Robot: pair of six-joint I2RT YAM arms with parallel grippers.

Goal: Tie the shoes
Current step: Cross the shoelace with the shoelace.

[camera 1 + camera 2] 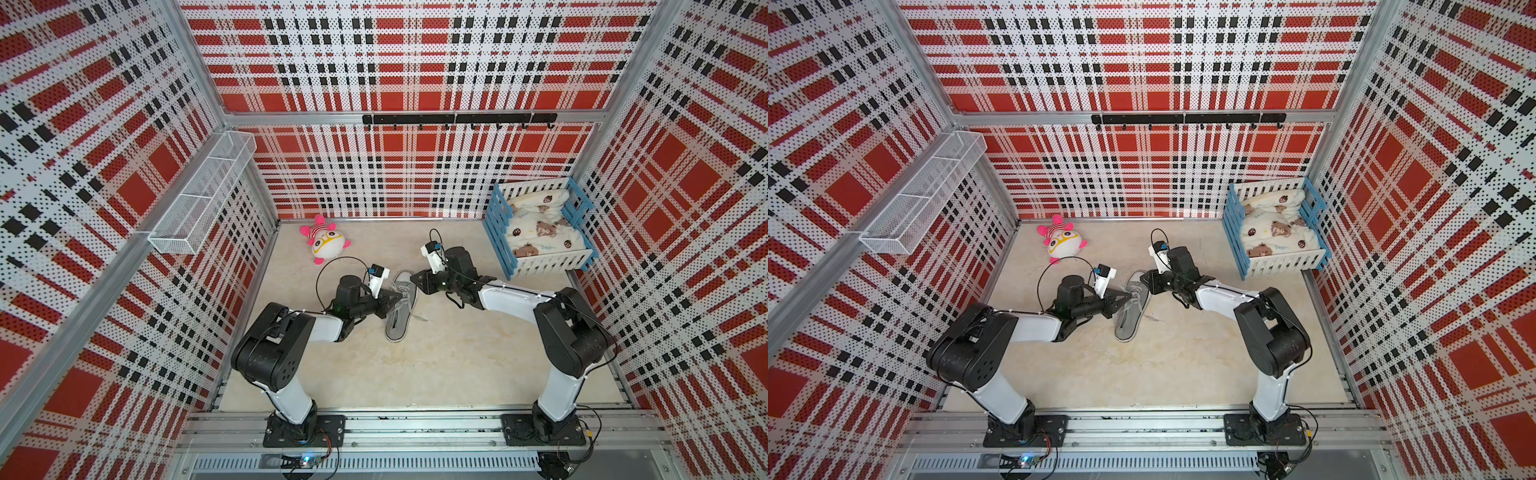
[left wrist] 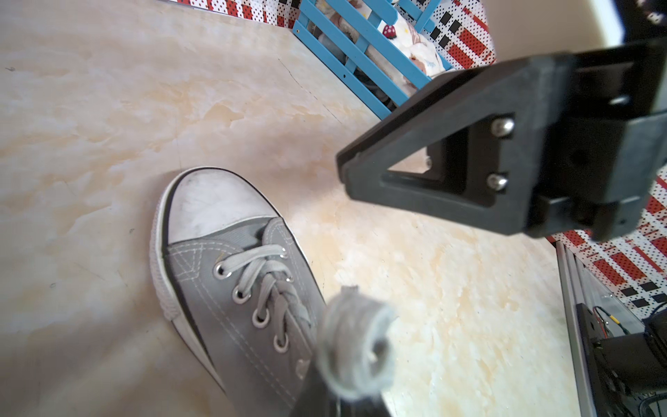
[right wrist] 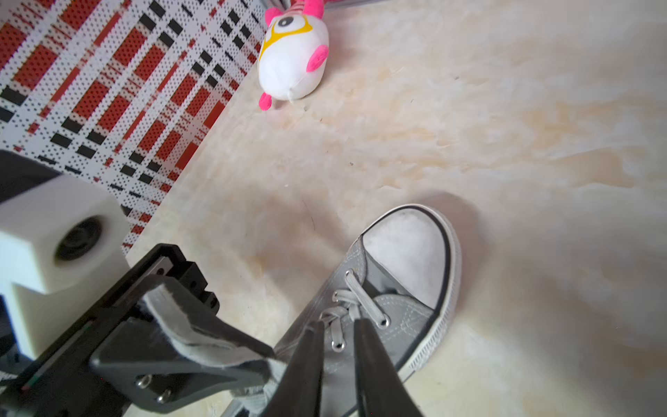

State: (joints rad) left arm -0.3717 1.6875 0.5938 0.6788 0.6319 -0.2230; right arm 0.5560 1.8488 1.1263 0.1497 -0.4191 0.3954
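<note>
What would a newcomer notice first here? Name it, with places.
The loud red plaid walls all around. Mid-floor, a grey sneaker with the left fingers and right fingers meeting over its laces. A pink plush toy lies back left, a blue crate back right.

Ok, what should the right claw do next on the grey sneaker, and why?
Probably lower the right claw and pinch the pale grey laces crossing under it on the grey canvas sneaker: the left claw is shut on one lace end, while the right claw hangs slightly open over the eyelets, holding nothing.
</note>
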